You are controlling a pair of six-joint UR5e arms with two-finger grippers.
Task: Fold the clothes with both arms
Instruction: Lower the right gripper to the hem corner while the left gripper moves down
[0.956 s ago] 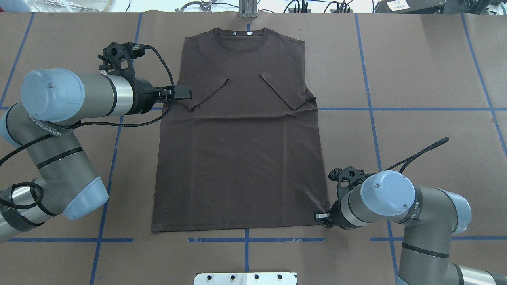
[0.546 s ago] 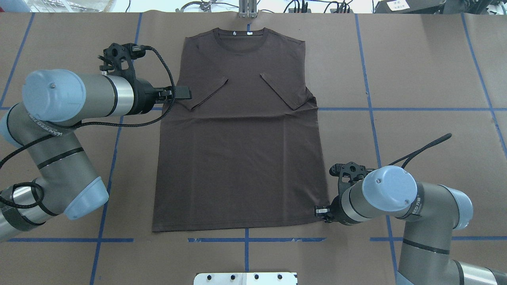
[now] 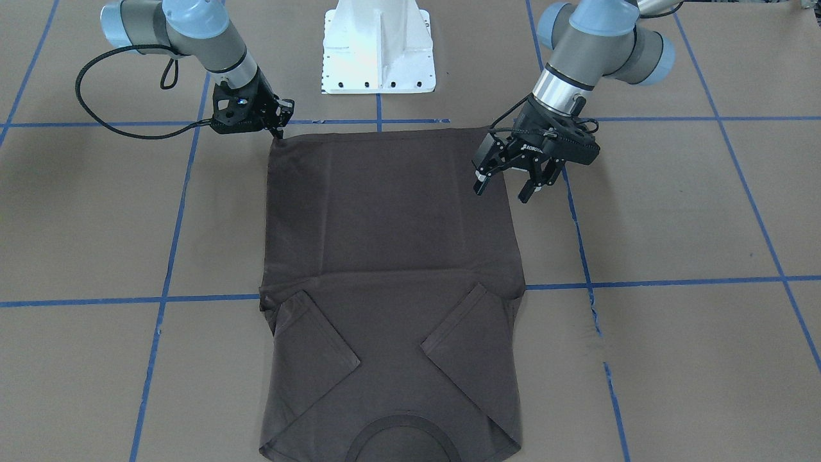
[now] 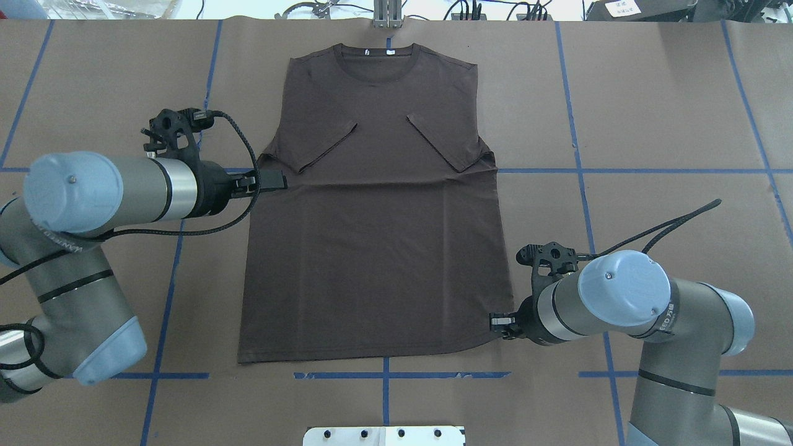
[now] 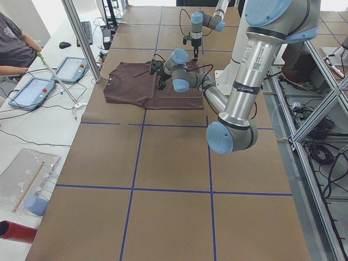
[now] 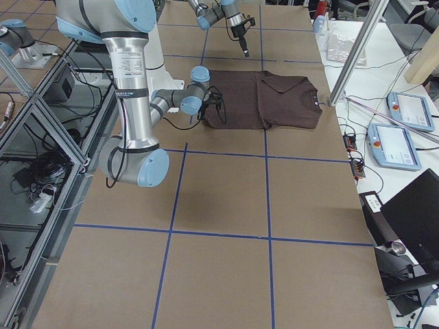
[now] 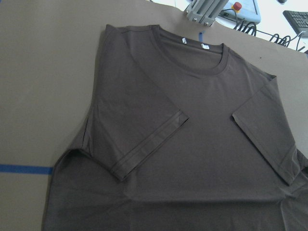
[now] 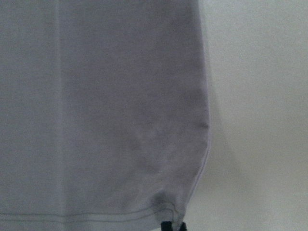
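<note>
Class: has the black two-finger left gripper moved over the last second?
Yes. The black left gripper came toward the robot, crossing the horizontal blue tape line.

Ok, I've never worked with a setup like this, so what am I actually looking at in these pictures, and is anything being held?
Two grey-and-silver jointed robot arms, left and right, work at a brown paper-covered table marked with blue tape lines. One picture looks down from behind the robot and one faces it from across the table. Two look along the table from its ends, and two come from small cameras on the wrists. A dark brown short-sleeved cotton T-shirt lies flat, sleeves folded inward, collar away from the robot. The left gripper is open at the shirt's side edge and holds nothing. The right gripper sits at the hem corner nearest the robot and looks pinched shut on it.
</note>
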